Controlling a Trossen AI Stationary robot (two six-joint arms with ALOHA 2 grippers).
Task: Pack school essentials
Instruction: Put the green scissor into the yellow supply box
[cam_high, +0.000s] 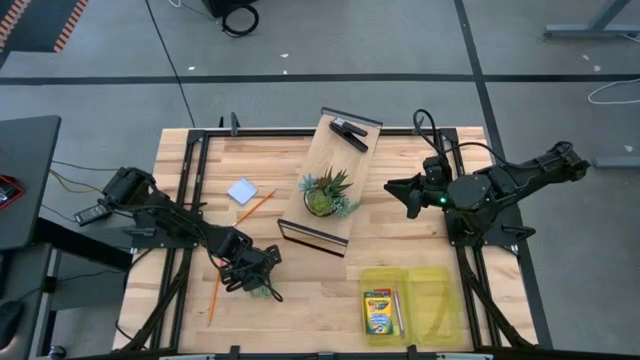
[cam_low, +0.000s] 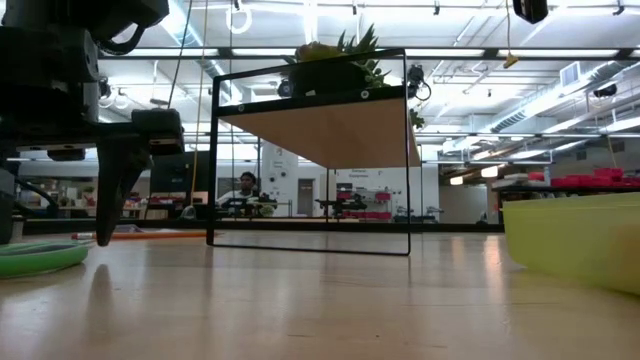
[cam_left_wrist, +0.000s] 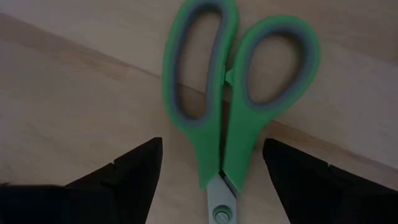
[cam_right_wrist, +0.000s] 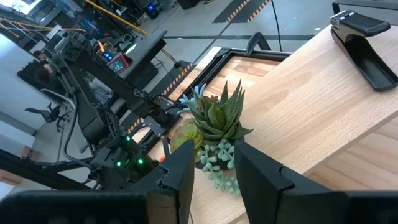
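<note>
The green-handled scissors (cam_left_wrist: 214, 106) lie flat on the table near its front left. My left gripper (cam_left_wrist: 212, 149) points down over them, open, one finger on each side of the handles where they narrow toward the pivot, touching neither; the high view places it (cam_high: 258, 280) above the scissors (cam_high: 264, 291). A crayon box (cam_high: 378, 312) lies in the yellow case (cam_high: 385, 272). The pale pad (cam_high: 242, 191) and an orange pencil (cam_high: 257, 205) lie at the left, and another pencil (cam_high: 214, 295) near the front. My right gripper (cam_right_wrist: 212, 168) hangs high at the right, slightly open, holding nothing.
A tilted wooden stand (cam_high: 345, 160) in the table's middle carries a spiky potted plant (cam_high: 327, 192) and a black clip-like object (cam_high: 350, 130). The yellow case's open second half (cam_high: 437, 305) lies at the front right. In the low view the case (cam_low: 580, 240) rises at the right.
</note>
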